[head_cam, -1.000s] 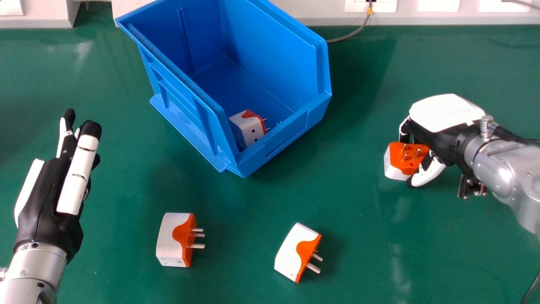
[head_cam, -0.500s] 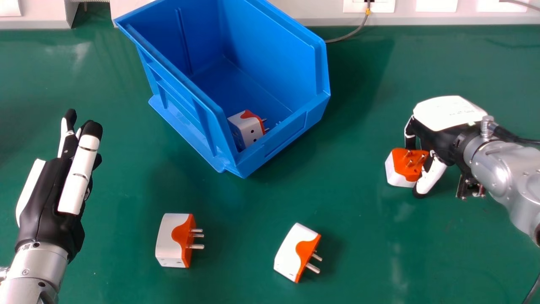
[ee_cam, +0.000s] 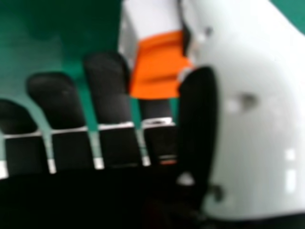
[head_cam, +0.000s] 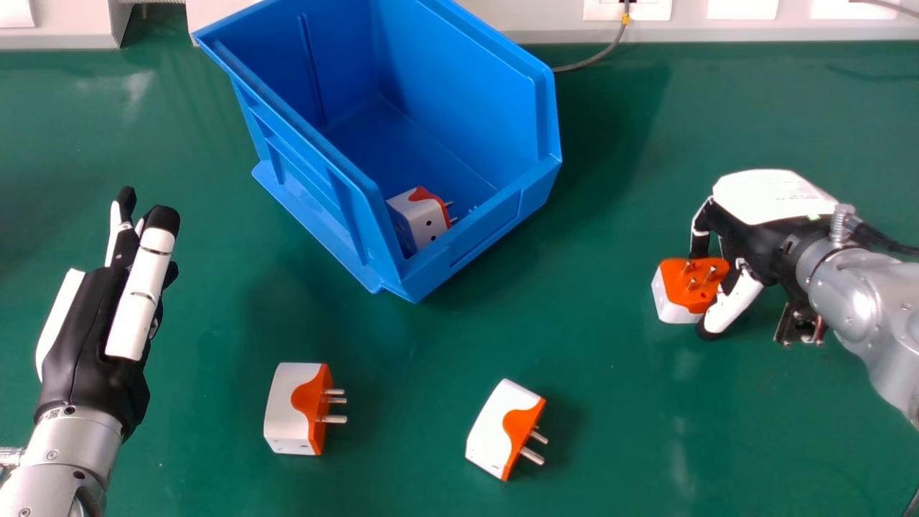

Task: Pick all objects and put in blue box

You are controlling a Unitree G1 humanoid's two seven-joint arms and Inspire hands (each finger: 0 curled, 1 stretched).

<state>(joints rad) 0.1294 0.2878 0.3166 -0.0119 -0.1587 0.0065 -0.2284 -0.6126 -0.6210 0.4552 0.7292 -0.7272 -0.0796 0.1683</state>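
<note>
On the right of the head view, my right hand [head_cam: 754, 222] is beside a white and orange plug adapter [head_cam: 691, 287], its prongs up, with a bent finger at the far side and the thumb at the near side. In the right hand view, my right hand [ee_cam: 107, 90] has the adapter [ee_cam: 159, 62] between a fingertip and the thumb. Two more adapters lie on the table, one left of centre [head_cam: 291, 409] and one nearer the middle [head_cam: 499, 427]. Another [head_cam: 418, 219] is inside the blue box [head_cam: 482, 235]. My left hand [head_cam: 90, 337] is open at the left.
The green table [head_cam: 603, 445] stretches around the box. A pale ledge with sockets [head_cam: 639, 11] runs along the back, and a grey cable [head_cam: 603, 56] leads behind the box. The box's raised walls stand between the two hands.
My right hand has shifted slightly right and toward the near edge, its thumb straighter than before. The adapter by it has moved a little nearer and turned slightly. My left hand has drifted slightly right.
</note>
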